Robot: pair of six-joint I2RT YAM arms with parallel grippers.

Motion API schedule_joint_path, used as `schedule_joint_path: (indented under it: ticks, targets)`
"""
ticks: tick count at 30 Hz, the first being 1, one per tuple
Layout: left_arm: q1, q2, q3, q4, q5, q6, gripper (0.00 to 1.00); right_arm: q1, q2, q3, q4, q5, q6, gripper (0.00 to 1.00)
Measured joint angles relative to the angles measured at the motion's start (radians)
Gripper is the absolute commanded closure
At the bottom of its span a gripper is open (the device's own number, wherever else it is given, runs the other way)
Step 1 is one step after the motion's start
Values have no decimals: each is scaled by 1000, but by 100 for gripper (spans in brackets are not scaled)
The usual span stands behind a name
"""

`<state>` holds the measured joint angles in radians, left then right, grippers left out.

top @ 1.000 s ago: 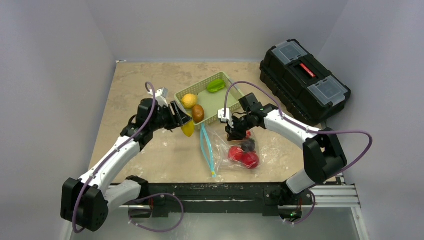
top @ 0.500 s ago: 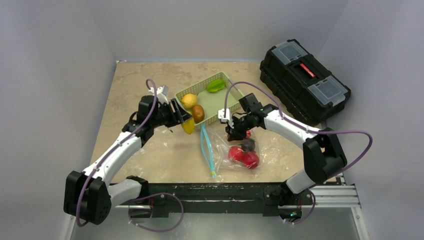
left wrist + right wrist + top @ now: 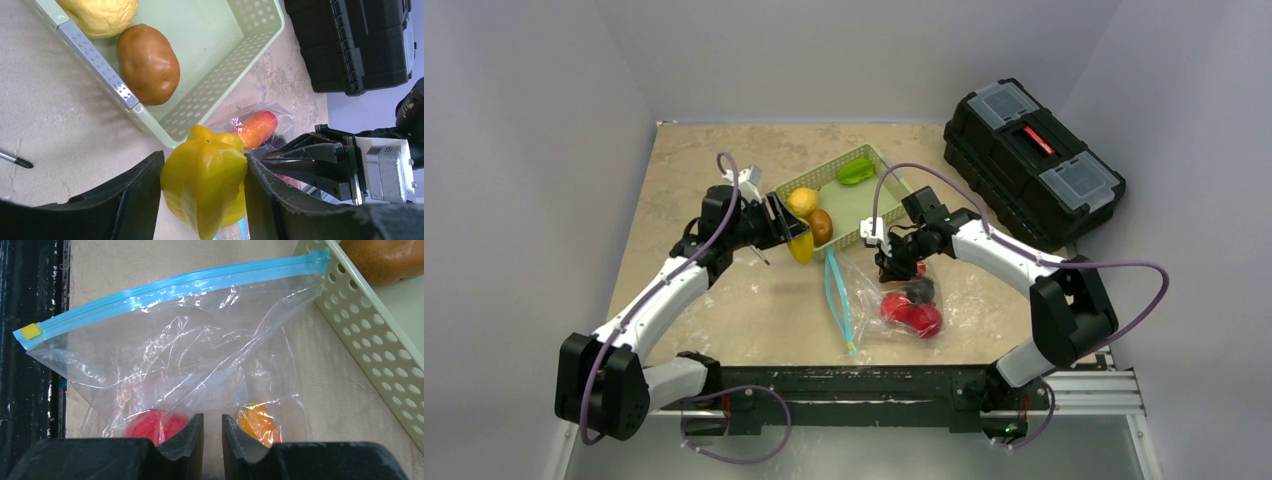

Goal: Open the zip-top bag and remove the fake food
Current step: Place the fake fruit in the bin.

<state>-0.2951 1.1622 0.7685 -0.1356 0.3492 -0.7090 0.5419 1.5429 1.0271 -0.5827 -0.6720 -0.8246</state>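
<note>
Left gripper (image 3: 789,236) (image 3: 204,170) hangs over the middle of the table, just left of the green basket (image 3: 819,176) (image 3: 215,95), and we see its jaws clamped on a yellow fake fruit (image 3: 801,248) (image 3: 205,185), one finger on each side. The fruit sits above the basket's near corner. Inside the basket, which lies toward the table's far edge, we find a yellow piece (image 3: 802,201), a brown piece (image 3: 820,226) (image 3: 149,64) beside it, and a green piece (image 3: 855,171) at the far corner. Right of centre, toward the near edge, the zip-top bag (image 3: 874,290) (image 3: 200,340) lies flat, its blue zipper strip (image 3: 836,300) (image 3: 170,282) on its left side and parted. The fake food left inside is red (image 3: 912,313) (image 3: 150,422), orange and blackish (image 3: 257,422). Right gripper (image 3: 894,268) (image 3: 212,422) sits at the bag's far end, close to the basket, jaws nearly together with nothing between them. A black toolbox (image 3: 1034,160) fills the far right corner.
</note>
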Motion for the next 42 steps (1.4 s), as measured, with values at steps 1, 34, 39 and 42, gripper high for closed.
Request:
schedule_joint_path:
  ticks: [1, 34, 39, 42]
  targets:
    - [0, 1, 0, 0, 1, 0, 98, 0, 0, 0, 0, 0, 0, 81]
    - [8, 383, 335, -29, 11, 26, 96, 0, -8, -1, -1, 0, -4, 74]
    - [7, 504, 445, -83, 10, 31, 80, 0, -8, -1, -1, 0, -4, 71]
    - [5, 569, 515, -124, 10, 41, 57, 0, -8, -1, -1, 0, -4, 69]
